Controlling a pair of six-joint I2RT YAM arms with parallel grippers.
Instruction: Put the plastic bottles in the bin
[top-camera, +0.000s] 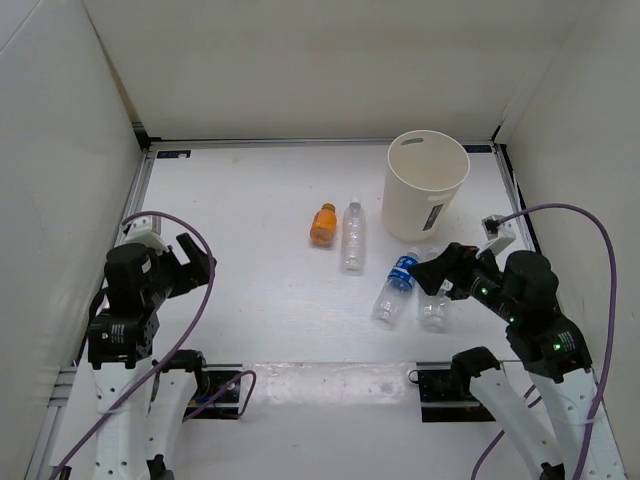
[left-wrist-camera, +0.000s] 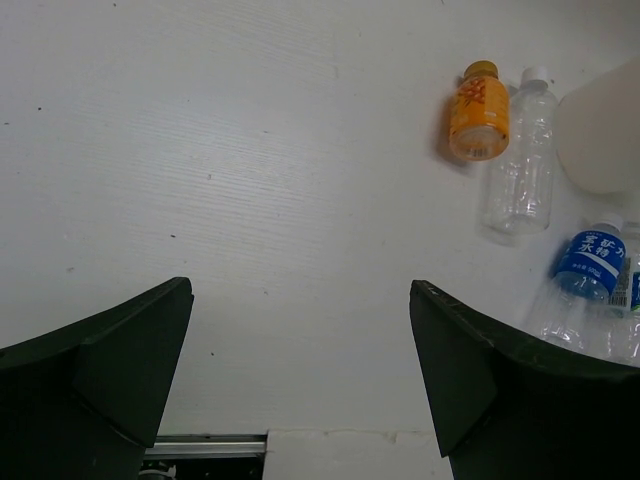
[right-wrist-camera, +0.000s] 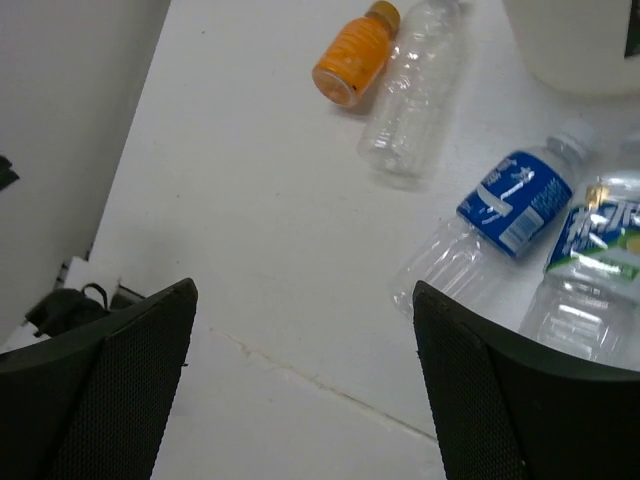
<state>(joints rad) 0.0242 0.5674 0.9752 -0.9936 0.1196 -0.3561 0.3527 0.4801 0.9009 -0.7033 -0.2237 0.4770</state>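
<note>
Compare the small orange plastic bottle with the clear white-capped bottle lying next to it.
The small orange plastic bottle is opaque with an orange cap; the clear plastic bottle is see-through with a white cap. The orange one is shorter, the clear one longer. Both lie on their sides, caps pointing the same way.

One orange bottle (top-camera: 322, 224), one clear bottle (top-camera: 352, 240), two blue-labelled bottles (top-camera: 397, 287), and the bin (top-camera: 415, 205) is cream-white.
</note>
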